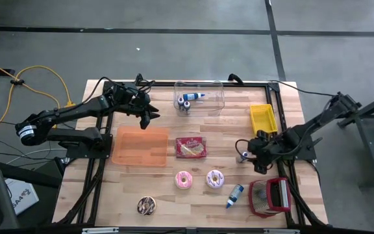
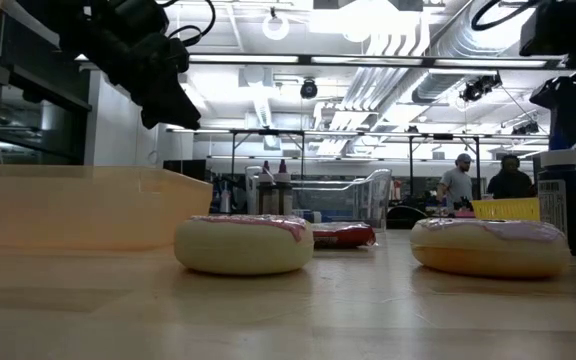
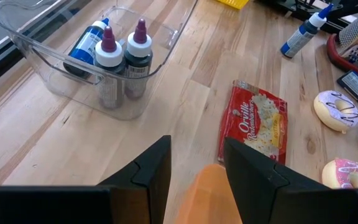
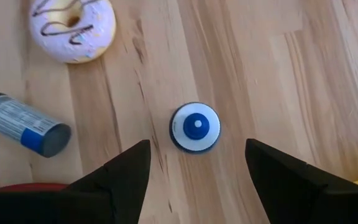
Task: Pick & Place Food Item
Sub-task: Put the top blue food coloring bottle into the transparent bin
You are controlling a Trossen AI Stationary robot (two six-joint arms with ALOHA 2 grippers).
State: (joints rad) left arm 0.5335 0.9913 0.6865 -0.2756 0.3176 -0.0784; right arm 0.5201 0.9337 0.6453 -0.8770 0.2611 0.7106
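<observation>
Two grippers are seen with fingers spread and nothing pinched: the right gripper (image 4: 194, 168) is held directly above an upright blue-capped bottle (image 4: 195, 127), while the left gripper (image 3: 194, 168) hangs over the orange tray's (image 1: 135, 147) far edge. The popcorn packet (image 1: 191, 147) lies flat just beside that tray, its long axis pointing away from the left gripper. That arm is judged nearer.

Two frosted donuts, pink (image 1: 184, 180) and lavender (image 1: 215, 179), lie flat beside a red popcorn packet (image 1: 191, 148).
</observation>
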